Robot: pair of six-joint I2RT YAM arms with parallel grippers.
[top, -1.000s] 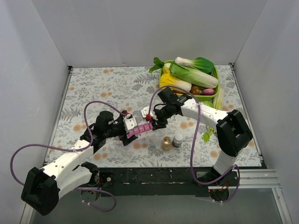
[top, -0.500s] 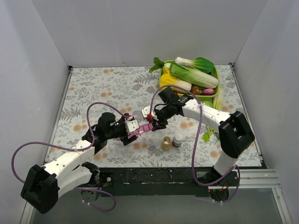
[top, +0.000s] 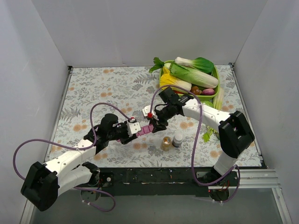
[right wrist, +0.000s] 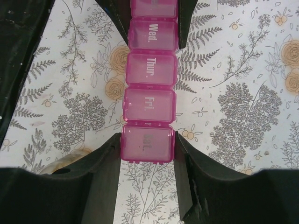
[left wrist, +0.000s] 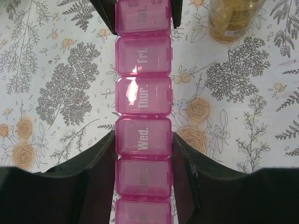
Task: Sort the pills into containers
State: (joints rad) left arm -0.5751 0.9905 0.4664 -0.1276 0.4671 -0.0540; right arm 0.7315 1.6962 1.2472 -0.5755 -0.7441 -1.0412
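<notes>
Pink translucent plastic fills both grips. The left gripper is closed narrowly on the pill organiser, its fingers flanking the compartment marked Wed. The right gripper is closed the same way on the Sat. end.

The strip sits at the front middle of the table, spanning the two grippers. It is lifted clear of the cloth. Its long axis runs left to right, with the Sat. end toward the right arm and angled slightly away from the bases. The printed lids face up and all appear shut.

Risks: two arms hold one stiff strip, so any unmatched movement could bend it, twist it or pull it from one grip. The amber bottle and the white bottle stand just beside it, and a low sweep could topple them. No pill can go in while the lids are shut.
</notes>
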